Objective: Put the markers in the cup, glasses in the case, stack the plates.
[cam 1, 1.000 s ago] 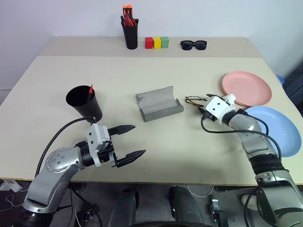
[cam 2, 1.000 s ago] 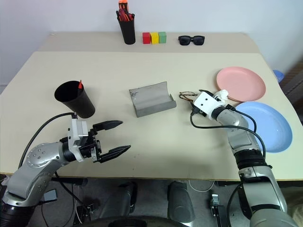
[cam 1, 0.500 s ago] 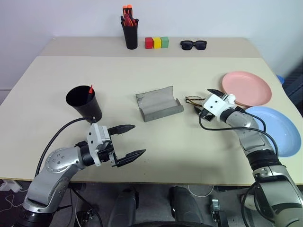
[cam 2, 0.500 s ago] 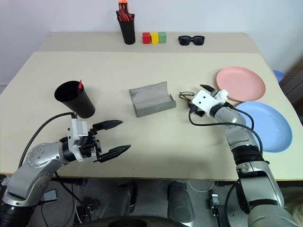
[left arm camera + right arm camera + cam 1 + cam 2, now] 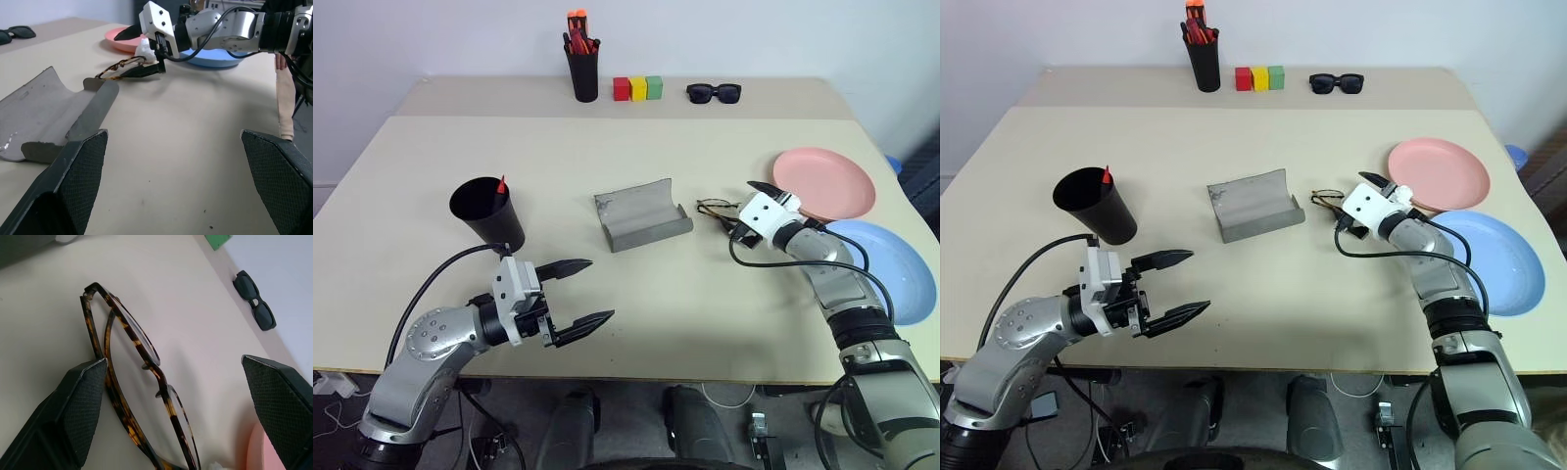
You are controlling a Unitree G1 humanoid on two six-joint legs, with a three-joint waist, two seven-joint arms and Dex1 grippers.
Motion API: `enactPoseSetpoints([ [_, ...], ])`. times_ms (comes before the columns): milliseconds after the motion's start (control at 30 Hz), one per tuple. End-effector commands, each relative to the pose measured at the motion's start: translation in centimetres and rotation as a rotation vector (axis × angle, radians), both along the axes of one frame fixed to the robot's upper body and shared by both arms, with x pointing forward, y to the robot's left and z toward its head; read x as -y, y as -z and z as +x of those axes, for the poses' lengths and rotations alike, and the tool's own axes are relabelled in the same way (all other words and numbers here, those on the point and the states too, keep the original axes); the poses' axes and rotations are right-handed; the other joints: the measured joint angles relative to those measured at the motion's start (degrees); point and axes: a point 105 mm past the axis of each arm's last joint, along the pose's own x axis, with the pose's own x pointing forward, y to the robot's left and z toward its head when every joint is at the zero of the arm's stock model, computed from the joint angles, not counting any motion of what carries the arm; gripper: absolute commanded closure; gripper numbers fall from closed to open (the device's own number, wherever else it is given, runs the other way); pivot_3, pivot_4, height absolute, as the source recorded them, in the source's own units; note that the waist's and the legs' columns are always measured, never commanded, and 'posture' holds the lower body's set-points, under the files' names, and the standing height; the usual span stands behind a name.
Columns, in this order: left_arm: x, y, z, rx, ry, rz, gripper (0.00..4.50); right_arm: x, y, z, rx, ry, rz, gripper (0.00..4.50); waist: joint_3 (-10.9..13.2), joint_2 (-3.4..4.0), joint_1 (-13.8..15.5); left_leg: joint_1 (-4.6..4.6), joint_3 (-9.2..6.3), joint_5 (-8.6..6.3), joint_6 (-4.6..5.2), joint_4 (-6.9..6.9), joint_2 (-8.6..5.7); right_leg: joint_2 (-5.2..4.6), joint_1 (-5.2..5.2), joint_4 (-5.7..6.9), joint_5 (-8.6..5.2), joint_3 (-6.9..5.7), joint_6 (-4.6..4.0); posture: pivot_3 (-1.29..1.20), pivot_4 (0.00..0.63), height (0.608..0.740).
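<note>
Glasses: right of centre in the head views, flat on the table, between the case and the pink plate; tortoiseshell frame, folded.
Right gripper: right at the glasses, fingers spread wide, one finger above the frame and one low beside it; nothing clamped. In the right wrist view, frame lying between the two fingers, closer to this one.
Case: centre of the head views, lying open, just left of the glasses, not touching them; pale lining facing up.
Pink plate: right of the frame, just beyond the right gripper.
Blue plate: lower right, just beside the pink one, edges close; touching or not, cannot tell. Not stacked.
Cup: left of centre, upright.
Marker: red tip poking above the cup rim, standing inside it; second marker not made out.
Left gripper: lower left, below the cup, fingers well apart, empty, off the table surface near the front edge.
Pen pot: upper centre at the far edge, red-capped pens bunched in it.
Blocks: red, yellow, green, in a row right of the pen pot.
Sunglasses: black, right of the blocks.
</note>
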Motion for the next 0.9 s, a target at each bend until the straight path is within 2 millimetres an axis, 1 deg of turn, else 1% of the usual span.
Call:
enactPoseSetpoints([
  [33, 0.0, -1.1, -0.2, 0.061, 0.004, 0.001, 0.00, 0.7, -2.3, -0.1, 0.067, 0.010, 0.009, 0.02, 0.00, 0.00, 0.01, 0.00, 0.00, 0.00, 0.00, 0.00, 0.00, 0.00, 0.00, 0.00, 0.00, 0.00, 0.00, 0.00, 0.150, 0.740],
  [267, 0.2, -1.0, -0.2, 0.063, 0.007, -0.001, 0.00, 0.5, -1.6, 0.2, 0.060, 0.011, -0.020, 0.02, 0.00, 0.00, -0.01, 0.00, 0.00, 0.00, 0.00, 0.00, 0.00, 0.00, 0.00, 0.00, 0.00, 0.00, 0.00, 0.00, 0.150, 0.740],
  [300, 0.2, -1.0, -0.2, 0.063, 0.006, -0.001, 0.00, 0.4, -1.5, 0.3, 0.058, 0.008, -0.029, 0.26, 0.00, 0.00, 0.00, 0.00, 0.00, 0.00, 0.00, 0.00, 0.00, 0.00, 0.00, 0.00, 0.00, 0.00, 0.00, 0.00, 0.150, 0.740],
  [367, 0.1, -1.0, -0.1, 0.062, 0.003, -0.002, 0.00, 0.3, -1.3, 0.4, 0.056, 0.005, -0.047, 0.91, 0.00, 0.00, 0.01, 0.00, 0.00, 0.00, 0.00, 0.00, 0.00, 0.00, 0.00, 0.00, 0.00, 0.00, 0.00, 0.00, 0.150, 0.740],
  [500, 0.1, -1.0, -0.1, 0.061, -0.003, -0.005, 0.00, 0.3, -1.0, 0.6, 0.058, 0.006, -0.076, 2.96, 0.00, 0.00, 0.00, 0.00, 0.00, 0.00, 0.00, 0.00, 0.00, 0.00, 0.00, 0.00, 0.00, 0.00, 0.00, 0.00, 0.150, 0.740],
  [567, 0.0, -1.1, 0.0, 0.057, -0.011, -0.011, 0.00, 0.2, -0.9, 0.7, 0.061, 0.008, -0.079, 4.06, 0.00, 0.00, -0.01, 0.00, 0.00, 0.00, 0.00, 0.00, 0.00, 0.00, 0.00, 0.00, 0.00, 0.00, 0.00, 0.00, 0.150, 0.740],
  [600, 0.0, -1.1, 0.0, 0.057, -0.013, -0.012, 0.00, 0.2, -0.9, 0.8, 0.062, 0.009, -0.079, 4.46, 0.00, 0.00, -0.03, 0.00, 0.00, 0.00, 0.00, 0.00, 0.00, 0.00, 0.00, 0.00, 0.00, 0.00, 0.00, 0.00, 0.150, 0.740],
  [900, 0.0, -1.2, 0.1, 0.059, -0.021, -0.017, 0.00, 0.1, -0.8, 0.9, 0.070, 0.005, -0.096, 4.46, 0.00, 0.00, 0.01, 0.00, 0.00, 0.00, 0.00, 0.00, 0.00, 0.00, 0.00, 0.00, 0.00, 0.00, 0.00, 0.00, 0.150, 0.740],
])
